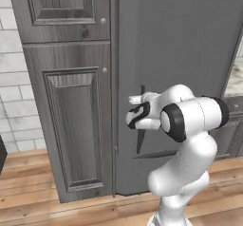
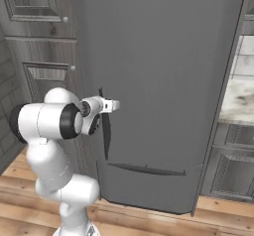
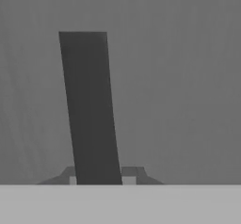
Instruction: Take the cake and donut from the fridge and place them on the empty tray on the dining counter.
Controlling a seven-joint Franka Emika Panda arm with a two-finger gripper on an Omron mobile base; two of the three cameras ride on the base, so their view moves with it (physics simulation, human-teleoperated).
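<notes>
The fridge (image 1: 180, 54) stands shut, a tall plain grey front with no brand mark, label or lettering that can be read anywhere on it. With the door closed, nothing of its inside or contents can be seen. A dark vertical handle (image 2: 105, 136) runs down the left part of the door, and below it a dark horizontal handle crosses the fridge's lower part.

The gripper (image 3: 98, 175) is at the vertical handle. In the hand view the handle (image 3: 89, 110) rises as a dark slanted bar straight up from between the two finger tips, one tip showing on each side of its lower end, close against it. The jaws stand narrowed around the bar and appear to have hold of it. In the left base view the gripper (image 1: 136, 99) reaches from the white arm toward the upper part of the handle (image 1: 140, 139); in the right base view the gripper (image 2: 113, 105) meets the handle near its top end.

To the left of the fridge stands a grey wood-panelled cabinet (image 1: 71, 111) with small round knobs, also shut and unmarked. Beyond it is a pale tiled wall (image 1: 14, 92). To the right of the fridge a marbled bench (image 2: 238, 101) top sits over grey panelled drawers. The floor (image 1: 33, 187) is of light wooden boards.
</notes>
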